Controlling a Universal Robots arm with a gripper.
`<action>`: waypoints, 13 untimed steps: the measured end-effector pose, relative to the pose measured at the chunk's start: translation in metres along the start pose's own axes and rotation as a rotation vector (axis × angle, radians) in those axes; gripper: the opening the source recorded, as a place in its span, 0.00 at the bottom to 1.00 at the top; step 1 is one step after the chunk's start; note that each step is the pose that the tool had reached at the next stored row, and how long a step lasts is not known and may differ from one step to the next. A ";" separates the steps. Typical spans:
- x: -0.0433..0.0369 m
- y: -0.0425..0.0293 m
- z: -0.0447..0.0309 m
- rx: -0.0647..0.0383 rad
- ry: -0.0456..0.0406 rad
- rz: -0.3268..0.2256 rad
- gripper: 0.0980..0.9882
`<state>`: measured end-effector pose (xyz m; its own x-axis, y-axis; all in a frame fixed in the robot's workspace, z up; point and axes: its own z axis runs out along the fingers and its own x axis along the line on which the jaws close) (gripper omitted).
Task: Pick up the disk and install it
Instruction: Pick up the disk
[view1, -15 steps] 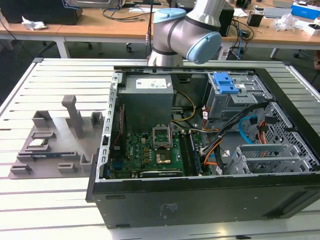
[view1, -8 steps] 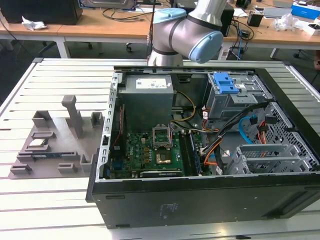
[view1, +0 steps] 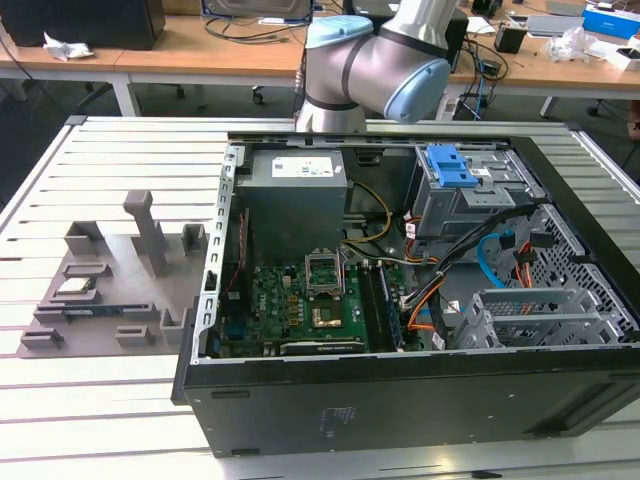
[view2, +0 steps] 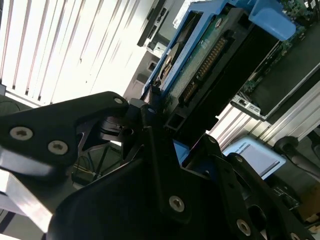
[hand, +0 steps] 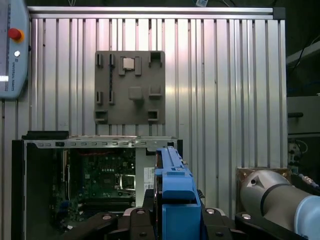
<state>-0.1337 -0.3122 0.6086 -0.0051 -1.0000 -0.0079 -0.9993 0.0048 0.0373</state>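
**Already gripped: disk in the air, install not begun**

Pickup looks done, judging by the grip. The step in hand is the carry toward the computer case (view1: 400, 410). The claw (hand: 175, 212) is clenched on the disk (hand: 171, 172), clamping it from both flat sides. The end of its blue frame faces the first wrist view.

In the second wrist view the disk (view2: 210, 65) sticks out beyond the claw. Its green circuit side and connector row show, with the blue frame along its edge. It touches nothing but the claw and hangs well above the worktop (view1: 100, 400), apart from the case.

In the exterior view the arm (view1: 380, 60) rises at the far side of the case. Inside sit a drive cage (view1: 470, 200) with a blue latch (view1: 455, 165) and a second metal cage (view1: 540, 315).

Judgement: the next move calls for squaring the frame to a cage slot and staying clear of the loose cables (view1: 440, 290). Which slot, cannot tell. A gray parts tray (view1: 110, 290) sits beside the case.
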 end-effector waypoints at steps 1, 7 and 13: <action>0.0000 -0.0036 -0.0001 -0.001 0.0000 0.000 0.30; -0.0002 -0.0223 -0.0008 -0.004 0.0001 0.000 0.30; -0.0002 -0.0258 0.0035 -0.005 0.0001 0.000 0.30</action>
<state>-0.1080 -0.3121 0.6041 -0.0054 -1.0000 -0.0078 -0.9991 0.0051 0.0424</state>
